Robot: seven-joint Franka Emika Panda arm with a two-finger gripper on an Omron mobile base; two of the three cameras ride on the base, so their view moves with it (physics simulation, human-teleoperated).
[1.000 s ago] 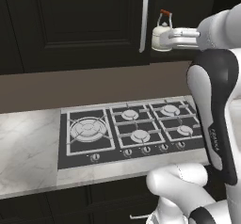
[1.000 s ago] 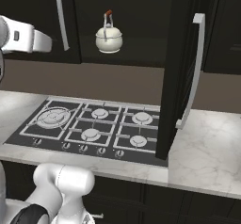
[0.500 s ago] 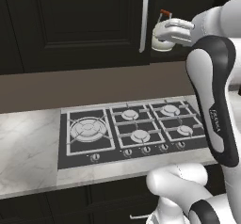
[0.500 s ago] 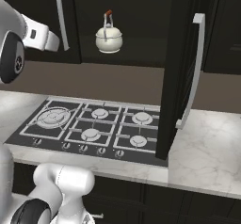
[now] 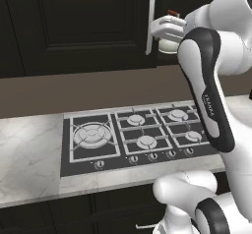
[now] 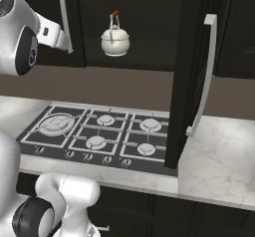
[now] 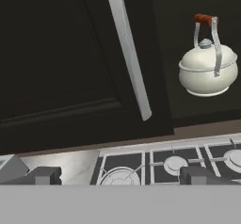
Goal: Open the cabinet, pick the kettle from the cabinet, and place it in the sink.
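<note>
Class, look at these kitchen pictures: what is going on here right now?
A white robot arm is working at the cabinet above the hob. One cabinet door stands swung open, and the kettle sits inside on the shelf, untouched. The gripper is open and empty, short of the kettle, beside the closed door's handle.

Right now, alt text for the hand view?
A cream kettle sits in the open cabinet, right of a closed door's silver bar handle. Below lies the gas hob, with the open gripper at the bottom.
</note>
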